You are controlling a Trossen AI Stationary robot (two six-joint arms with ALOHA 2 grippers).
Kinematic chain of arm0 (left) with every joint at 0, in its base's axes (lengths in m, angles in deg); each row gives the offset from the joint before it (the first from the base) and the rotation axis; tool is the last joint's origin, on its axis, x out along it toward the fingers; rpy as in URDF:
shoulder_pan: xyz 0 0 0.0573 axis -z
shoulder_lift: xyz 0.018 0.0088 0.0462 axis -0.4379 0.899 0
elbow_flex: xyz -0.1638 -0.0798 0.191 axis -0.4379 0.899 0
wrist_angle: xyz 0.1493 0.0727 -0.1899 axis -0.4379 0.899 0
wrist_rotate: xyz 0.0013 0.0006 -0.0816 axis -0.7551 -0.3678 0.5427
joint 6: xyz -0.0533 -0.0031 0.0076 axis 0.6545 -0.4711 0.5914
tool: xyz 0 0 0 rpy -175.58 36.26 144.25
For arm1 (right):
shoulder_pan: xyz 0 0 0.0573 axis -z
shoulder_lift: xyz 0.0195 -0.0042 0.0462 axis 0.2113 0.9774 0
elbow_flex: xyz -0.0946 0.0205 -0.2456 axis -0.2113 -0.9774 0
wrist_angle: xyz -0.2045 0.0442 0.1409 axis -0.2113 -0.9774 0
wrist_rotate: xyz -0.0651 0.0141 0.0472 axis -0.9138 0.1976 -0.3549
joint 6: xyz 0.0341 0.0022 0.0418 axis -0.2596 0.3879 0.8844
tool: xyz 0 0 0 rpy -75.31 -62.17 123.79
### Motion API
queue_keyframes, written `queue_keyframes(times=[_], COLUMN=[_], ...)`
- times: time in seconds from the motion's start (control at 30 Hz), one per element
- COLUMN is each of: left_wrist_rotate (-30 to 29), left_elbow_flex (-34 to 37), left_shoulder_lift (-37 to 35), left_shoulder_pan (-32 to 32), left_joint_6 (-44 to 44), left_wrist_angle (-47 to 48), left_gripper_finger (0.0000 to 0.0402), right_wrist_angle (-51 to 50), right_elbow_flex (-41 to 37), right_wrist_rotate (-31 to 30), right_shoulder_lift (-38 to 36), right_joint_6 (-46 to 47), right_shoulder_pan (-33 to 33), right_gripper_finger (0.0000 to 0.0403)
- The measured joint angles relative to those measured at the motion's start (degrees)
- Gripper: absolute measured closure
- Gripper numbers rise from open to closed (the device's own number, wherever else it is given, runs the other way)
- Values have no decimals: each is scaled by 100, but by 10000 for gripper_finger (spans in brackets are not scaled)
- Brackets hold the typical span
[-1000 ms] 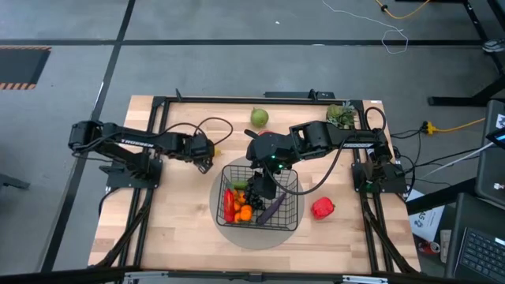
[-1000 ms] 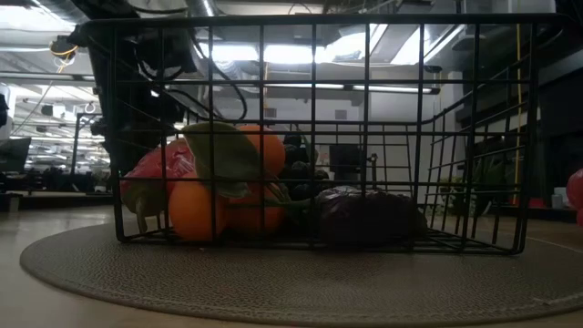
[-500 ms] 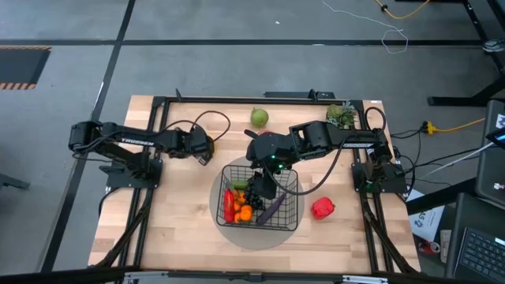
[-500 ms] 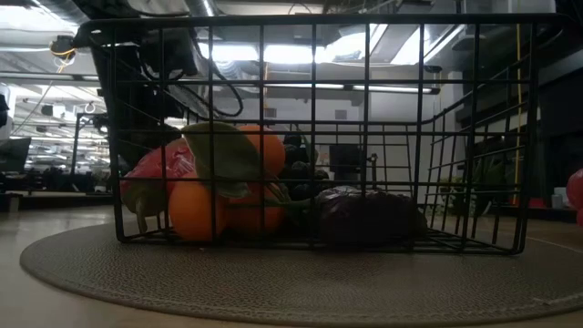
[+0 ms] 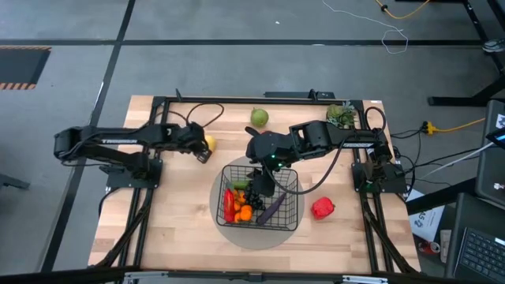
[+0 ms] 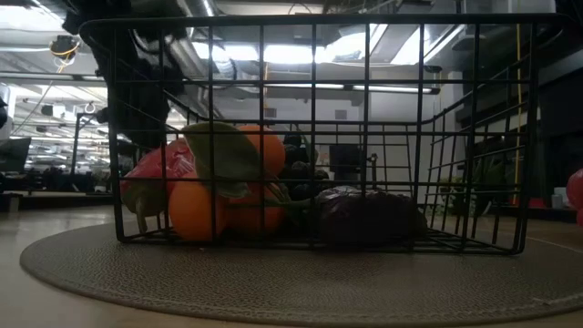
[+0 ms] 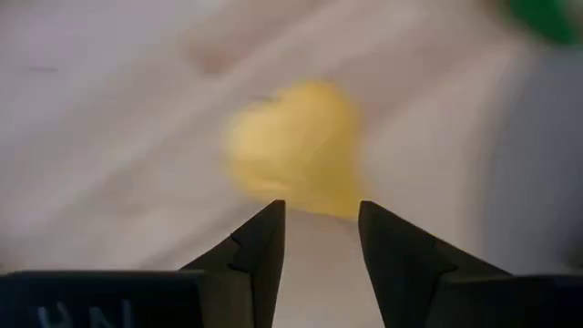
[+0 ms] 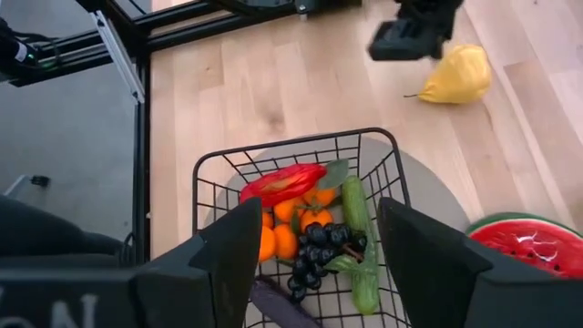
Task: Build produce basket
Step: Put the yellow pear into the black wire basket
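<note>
Yellow pear point(image 8: 458, 76) unseen low, watermelon slice point(image 8: 528, 246) only right wrist

The left claw point(image 5: 203, 152) has lifted a little above the worktop. A yellow fruit point(image 5: 209, 143) now lies uncovered beside it, just ahead of its parted fingers point(image 7: 260, 251).

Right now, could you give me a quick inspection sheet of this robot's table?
Surface: wooden table, grey round mat under basket.
Job's things: basket holding oranges, grapes, cucumber; yellow pear, green pear, red pepper, watermelon slice outside.
Clutter: leafy sprig.
Grippers: left gripper open at yellow pear; right gripper open above basket.
Cables: black loops on table, yellow cable on floor.
Surroundings: grey floor.
</note>
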Motion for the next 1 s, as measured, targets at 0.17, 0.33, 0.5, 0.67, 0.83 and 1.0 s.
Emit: queue_keyframes(times=[0.17,0.33,0.5,0.67,0.83,1.0], left_wrist_rotate=[1471,1248,1420,1429,1236,1180], left_elbow_flex=[0,0,0,0,0,0], left_shoulder_lift=[-237,113,586,1174,1561,1773], left_shoulder_pan=[22,223,325,413,384,363], left_joint_6=[-9,-44,-18,-44,-43,-34], left_wrist_angle=[-335,-468,-862,-927,-956,-919], left_gripper_finger=[265,265,265,265,265,265], right_wrist_angle=[2,86,192,223,225,258], right_elbow_flex=[0,0,0,0,0,0], right_wrist_rotate=[-3,-13,-13,-11,-3,-2], right_shoulder_lift=[0,2,2,2,2,2], right_joint_6=[-162,-276,-267,-255,-254,-251], right_shoulder_pan=[2,2,0,-12,-20,-20], right_gripper_finger=[183,183,183,183,183,182])
